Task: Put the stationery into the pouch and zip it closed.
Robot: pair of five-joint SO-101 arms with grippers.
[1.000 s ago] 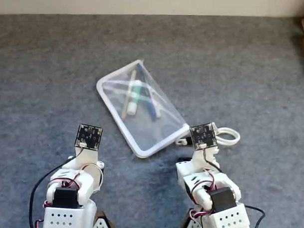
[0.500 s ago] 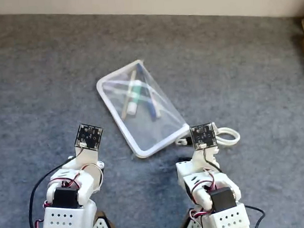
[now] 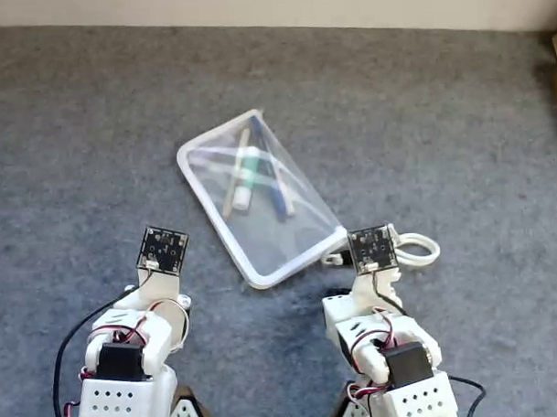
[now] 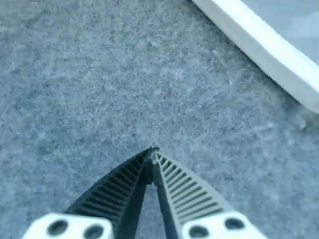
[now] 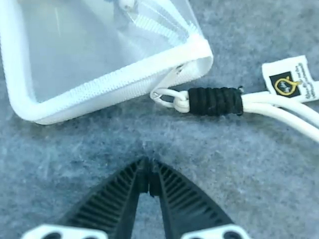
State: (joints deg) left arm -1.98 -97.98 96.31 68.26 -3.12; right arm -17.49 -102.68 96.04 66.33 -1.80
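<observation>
A clear pouch with a white border lies tilted on the grey carpet, with a pencil, a green-and-white tube and a blue pen inside it. Its zipper pull sits at the near right corner, tied to a white cord loop with black wrapping. My left gripper is shut and empty over bare carpet, near the pouch's white edge. My right gripper is shut and empty, a short way in front of the zipper pull.
Grey carpet covers the whole table. A small white tag hangs on the cord. Both arm bases stand at the near edge. A pale wall strip runs along the far side.
</observation>
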